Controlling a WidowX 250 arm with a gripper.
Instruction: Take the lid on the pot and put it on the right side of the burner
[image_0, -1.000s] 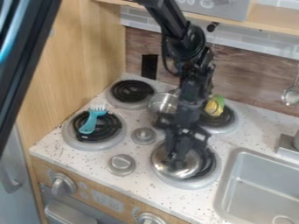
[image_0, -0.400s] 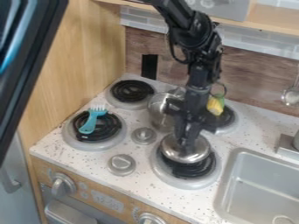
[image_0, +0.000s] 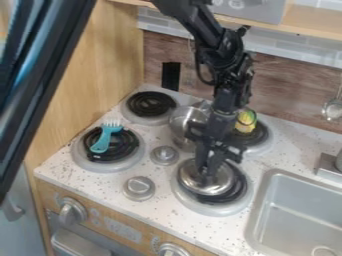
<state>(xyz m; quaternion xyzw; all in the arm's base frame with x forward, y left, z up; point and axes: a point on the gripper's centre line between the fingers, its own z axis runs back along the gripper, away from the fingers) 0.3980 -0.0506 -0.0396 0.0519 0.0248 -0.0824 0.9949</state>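
One lid (image_0: 198, 183), shiny metal dome: likely light, stiff, slick along curve; best held at top centre. Claw (image_0: 209, 173) pinching lid there, over burner (image_0: 214, 209).

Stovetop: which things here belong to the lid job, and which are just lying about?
For the job:
- silver lid, over the front right burner
- pot, behind it
- pincer, at the lid

Just lying about:
- teal utensil, on the front left burner
- yellow and green toy, by the back right burner
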